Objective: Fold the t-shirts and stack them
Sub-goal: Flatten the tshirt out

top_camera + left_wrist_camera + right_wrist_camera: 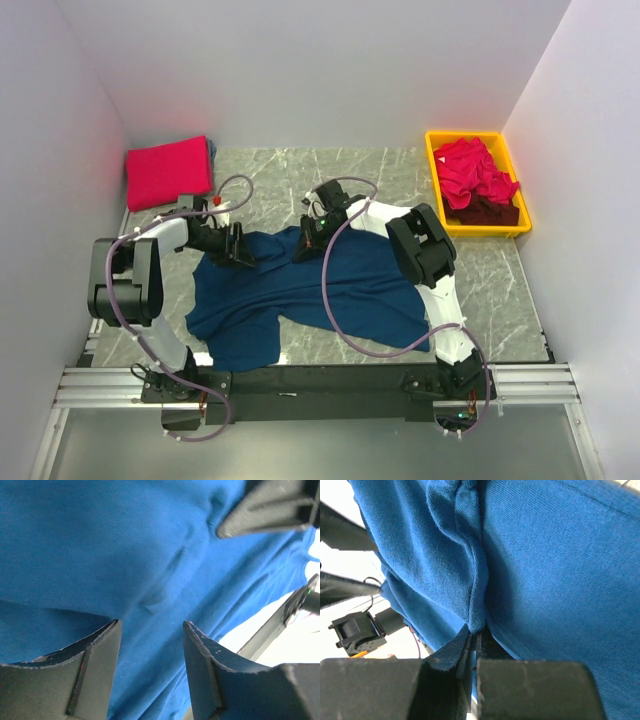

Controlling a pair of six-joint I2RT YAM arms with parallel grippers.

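Observation:
The navy blue t-shirt (320, 290) lies spread and rumpled on the marble table. My right gripper (303, 248) is shut on a bunched ridge of its cloth at the far edge; the right wrist view shows the fold (475, 600) pinched between the jaws of that gripper (475, 630). My left gripper (240, 255) is at the shirt's far left edge. In the left wrist view this gripper (150, 622) is open, with blue cloth (125, 545) right behind the gap. A folded red-pink t-shirt (168, 172) lies at the back left.
A yellow bin (437, 182) at the back right holds several red-pink shirts (475, 170) and a dark maroon one (487, 212). White walls close in on three sides. The right gripper's finger (270, 510) shows in the left wrist view.

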